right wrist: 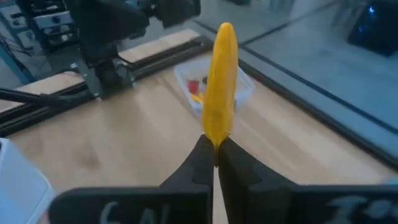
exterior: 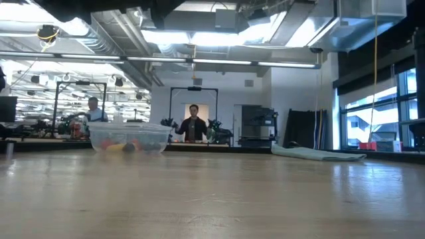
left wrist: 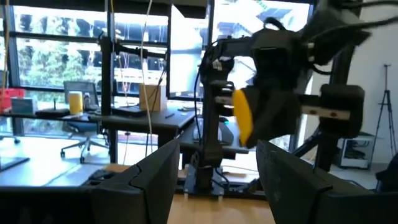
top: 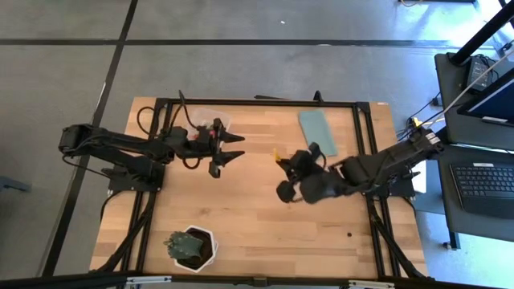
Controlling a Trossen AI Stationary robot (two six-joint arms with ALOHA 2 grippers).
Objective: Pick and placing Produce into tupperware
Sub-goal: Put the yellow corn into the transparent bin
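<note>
1. Overhead, the right hand (top: 279,159) sits near the middle of the table (top: 257,233), pinching a small yellow piece (top: 275,154) of produce. The left hand (top: 229,148) waits with fingers half open and holding nothing, just beside the clear tub (top: 210,117) at the table's far edge. A folded teal cloth (top: 316,130) lies well apart from the tub, and a potted plant (top: 191,247) stands near the front edge.
2. At table level, the tub (exterior: 129,139) already holds a few red and yellow bits; neither hand shows.
3. From the left wrist, half-open fingers (left wrist: 155,180) frame the right arm carrying the yellow piece (left wrist: 242,113).
4. From the right wrist, closed fingertips (right wrist: 200,163) grip the yellow piece (right wrist: 220,84), with the tub (right wrist: 214,87) ahead. Judging by this, several pieces are in and this one remains to be carried over and dropped.
</note>
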